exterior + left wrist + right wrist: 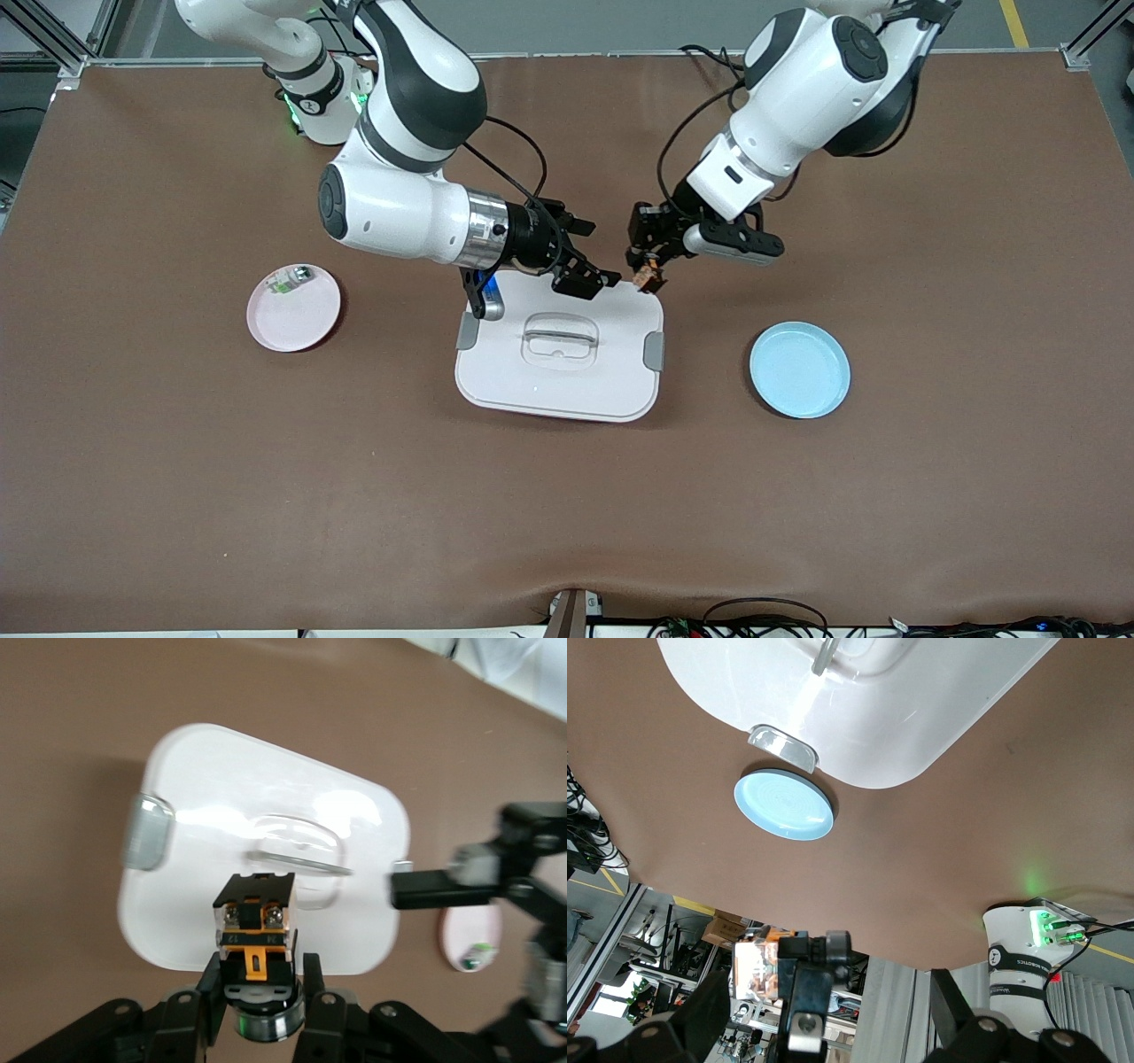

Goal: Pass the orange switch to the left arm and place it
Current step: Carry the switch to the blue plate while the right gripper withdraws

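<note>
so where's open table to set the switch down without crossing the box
Bare brown table runs wide between the box and the front camera, and between the box and the blue plate. The blue plate itself is empty. It is crowded over the box's edge toward the bases: the left gripper holds the orange switch there, the right gripper open beside it.

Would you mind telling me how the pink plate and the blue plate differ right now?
The pink plate lies toward the right arm's end of the table; the blue plate lies toward the left arm's end, slightly nearer the front camera. The pink plate holds a small white-and-green piece near its rim; the blue plate holds nothing. Both are round, shallow and flat on the table, one at each end of the box.
</note>
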{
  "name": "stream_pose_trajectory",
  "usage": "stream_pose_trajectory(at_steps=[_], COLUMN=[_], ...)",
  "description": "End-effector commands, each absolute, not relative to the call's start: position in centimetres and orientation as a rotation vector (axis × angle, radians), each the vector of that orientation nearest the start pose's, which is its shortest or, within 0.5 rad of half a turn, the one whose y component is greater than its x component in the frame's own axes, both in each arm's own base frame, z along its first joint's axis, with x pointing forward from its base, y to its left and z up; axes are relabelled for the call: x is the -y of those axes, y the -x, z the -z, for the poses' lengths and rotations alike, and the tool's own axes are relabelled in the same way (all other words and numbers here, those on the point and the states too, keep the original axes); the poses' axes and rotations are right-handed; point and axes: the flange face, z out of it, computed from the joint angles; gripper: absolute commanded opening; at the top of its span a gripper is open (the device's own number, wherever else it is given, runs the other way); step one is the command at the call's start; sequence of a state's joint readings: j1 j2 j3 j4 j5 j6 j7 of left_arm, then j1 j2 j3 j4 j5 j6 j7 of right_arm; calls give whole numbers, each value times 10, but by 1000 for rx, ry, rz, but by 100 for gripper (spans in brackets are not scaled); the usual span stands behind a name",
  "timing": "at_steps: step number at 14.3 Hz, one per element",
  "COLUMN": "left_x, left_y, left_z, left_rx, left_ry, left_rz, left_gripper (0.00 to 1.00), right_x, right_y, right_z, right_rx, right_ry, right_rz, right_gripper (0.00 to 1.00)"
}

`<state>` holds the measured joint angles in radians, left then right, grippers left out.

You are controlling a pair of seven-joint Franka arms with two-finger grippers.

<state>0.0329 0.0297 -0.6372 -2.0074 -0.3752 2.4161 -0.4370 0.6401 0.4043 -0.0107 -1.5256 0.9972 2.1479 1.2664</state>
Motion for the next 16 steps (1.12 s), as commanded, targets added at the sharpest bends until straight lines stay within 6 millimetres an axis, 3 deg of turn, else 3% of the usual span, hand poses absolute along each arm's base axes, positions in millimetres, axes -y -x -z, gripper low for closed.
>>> stream_pose_trajectory(at_steps=[1, 5, 8, 13, 16], left_x=[318, 265, 216, 162, 153], left_y=[-496, -522, -547, -574, -580], left_z=[-485, -466, -447, -399, -368], left_rx=[7, -244, -492, -832, -1023], left_ry=[3483, 3392, 3285, 3084, 2975], left_rz=[323, 271, 281, 199, 133], left_gripper=[0, 0, 0, 0, 0], right_x=[-438, -424, -404, -327, -289], right_y=[-552, -540, -515, -488, -487], right_z=[-473, -476, -467, -463, -470], right_rx=[-1237, -1183, -1068, -828, -632], right_ry=[2031, 2226, 2376, 2579, 2765], right_rz=[-753, -693, -600, -430, -278], right_gripper=[100, 100, 100, 100, 100])
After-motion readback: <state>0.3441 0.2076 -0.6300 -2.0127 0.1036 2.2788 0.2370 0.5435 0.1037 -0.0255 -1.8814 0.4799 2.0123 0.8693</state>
